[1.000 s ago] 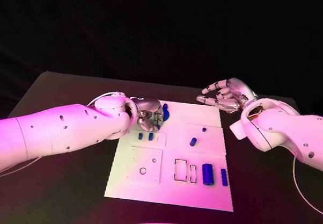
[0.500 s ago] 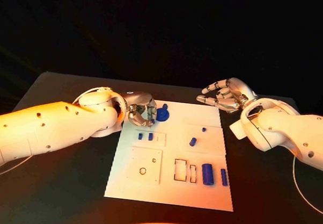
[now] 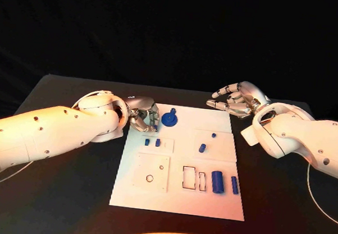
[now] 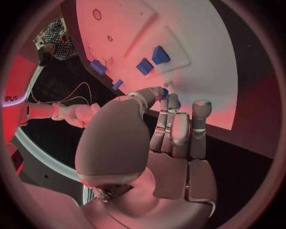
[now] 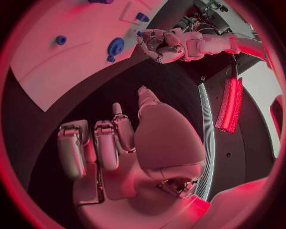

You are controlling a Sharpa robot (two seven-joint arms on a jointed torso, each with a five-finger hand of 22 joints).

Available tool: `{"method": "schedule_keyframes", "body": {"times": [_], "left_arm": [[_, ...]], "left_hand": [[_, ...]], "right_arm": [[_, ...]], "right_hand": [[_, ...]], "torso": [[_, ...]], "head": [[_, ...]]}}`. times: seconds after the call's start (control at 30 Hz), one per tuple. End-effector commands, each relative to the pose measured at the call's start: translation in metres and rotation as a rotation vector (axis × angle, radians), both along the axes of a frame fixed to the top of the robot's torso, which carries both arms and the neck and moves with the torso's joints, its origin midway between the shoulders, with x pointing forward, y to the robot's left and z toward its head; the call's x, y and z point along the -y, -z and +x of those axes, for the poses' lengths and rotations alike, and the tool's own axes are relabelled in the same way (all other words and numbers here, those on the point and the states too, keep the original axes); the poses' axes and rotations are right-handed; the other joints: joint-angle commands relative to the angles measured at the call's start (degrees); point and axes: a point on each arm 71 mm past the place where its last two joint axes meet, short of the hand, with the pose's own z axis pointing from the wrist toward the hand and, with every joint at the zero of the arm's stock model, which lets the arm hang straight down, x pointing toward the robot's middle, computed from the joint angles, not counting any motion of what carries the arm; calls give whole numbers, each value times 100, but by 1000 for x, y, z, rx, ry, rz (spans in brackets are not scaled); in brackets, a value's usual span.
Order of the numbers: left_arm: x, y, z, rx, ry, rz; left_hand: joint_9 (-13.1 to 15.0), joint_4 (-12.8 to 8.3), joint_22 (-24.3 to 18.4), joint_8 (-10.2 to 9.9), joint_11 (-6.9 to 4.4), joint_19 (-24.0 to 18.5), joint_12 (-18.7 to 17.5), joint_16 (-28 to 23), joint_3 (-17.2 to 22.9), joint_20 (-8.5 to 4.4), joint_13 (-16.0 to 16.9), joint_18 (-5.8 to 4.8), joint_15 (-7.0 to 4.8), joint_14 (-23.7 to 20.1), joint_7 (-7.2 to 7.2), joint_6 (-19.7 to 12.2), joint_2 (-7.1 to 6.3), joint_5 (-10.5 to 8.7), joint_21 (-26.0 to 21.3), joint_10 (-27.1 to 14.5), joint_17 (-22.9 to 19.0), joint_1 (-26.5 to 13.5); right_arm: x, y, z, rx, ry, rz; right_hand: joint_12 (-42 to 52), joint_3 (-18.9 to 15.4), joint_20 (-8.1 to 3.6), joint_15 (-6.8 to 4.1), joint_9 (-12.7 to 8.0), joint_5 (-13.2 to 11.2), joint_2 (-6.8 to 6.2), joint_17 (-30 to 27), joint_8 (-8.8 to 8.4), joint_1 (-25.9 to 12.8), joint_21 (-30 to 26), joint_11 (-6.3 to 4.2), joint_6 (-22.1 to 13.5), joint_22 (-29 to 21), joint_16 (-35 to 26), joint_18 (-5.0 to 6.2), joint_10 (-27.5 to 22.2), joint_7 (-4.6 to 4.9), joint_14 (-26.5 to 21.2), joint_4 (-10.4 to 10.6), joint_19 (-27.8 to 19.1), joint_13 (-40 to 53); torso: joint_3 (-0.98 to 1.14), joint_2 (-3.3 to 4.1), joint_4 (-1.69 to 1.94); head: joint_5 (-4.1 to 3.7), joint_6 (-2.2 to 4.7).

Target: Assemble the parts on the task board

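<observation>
The white task board (image 3: pixel 178 200) lies in the middle of the table. A round blue disc part (image 3: pixel 170 118) sits near its far left corner and also shows in the right wrist view (image 5: pixel 116 46). My left hand (image 3: pixel 143 115) hovers at the board's left edge just beside the disc, fingers curled in, most likely holding a small blue part. In the left wrist view a bit of blue shows at this hand's (image 4: pixel 161 143) fingertips. My right hand (image 3: pixel 236 100) hangs over the table behind the board's far right corner, fingers curled on nothing (image 5: pixel 119 143).
Two small blue pegs (image 3: pixel 151 142) stand in a left-hand panel, and two more (image 3: pixel 202 148) (image 3: pixel 213 135) in the right one. A thick blue cylinder (image 3: pixel 217 181) and a thin one (image 3: pixel 235 184) lie by rectangular slots (image 3: pixel 188 177).
My left hand has drawn back to the left, off the blue disc, which now shows whole on the board. My right hand has stayed where it was.
</observation>
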Motion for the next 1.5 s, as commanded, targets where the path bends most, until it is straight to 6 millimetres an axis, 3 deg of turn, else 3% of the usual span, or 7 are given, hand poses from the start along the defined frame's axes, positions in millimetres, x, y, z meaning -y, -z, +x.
{"method": "schedule_keyframes", "body": {"times": [0.03, 0.53, 1.5], "left_arm": [[2, 5, 0, -25, 8, 13], [3, 16, -1, -49, 12, 26], [4, 16, -1, -49, 13, 6]], "left_hand": [[-1, -18, -6, -24, 9, 1, -32, 29, -5, 10, -7, -65, -4, 18, -13, 54, 6, -11, 10, 39, -15, -38], [-1, -24, -10, -30, 7, -5, -41, 23, -2, 10, -9, -63, -5, 8, -14, 58, 8, -11, 7, 47, -39, -35], [22, -65, -9, -40, -27, -32, -110, 81, 5, -2, -14, -61, -29, 71, -51, 187, 59, -27, -2, 160, 67, -21]], "right_arm": [[-2, 0, -1, 5, -18, -6], [-2, 0, -1, 4, -18, -7], [-1, 0, 0, 5, -16, -7]], "right_hand": [[-10, 18, -31, -36, -6, 39, 30, 1269, 27, -28, 26, -27, 19, 1510, -22, -82, 1, -9, 549, -12, 599, 342], [-10, 18, -31, -36, -6, 39, 30, 1269, 27, -28, 26, -27, 19, 1510, -22, -82, 1, -9, 549, -12, 599, 342], [-11, 24, -33, -38, -17, 37, 36, 1272, 39, -27, 26, -29, 25, 1510, -21, -82, 0, -11, 550, -13, 599, 336]], "torso": [[1, 1, -5], [6, -1, -5], [4, 0, -5]], "head": [[14, -10], [3, -17], [-4, -23]]}}
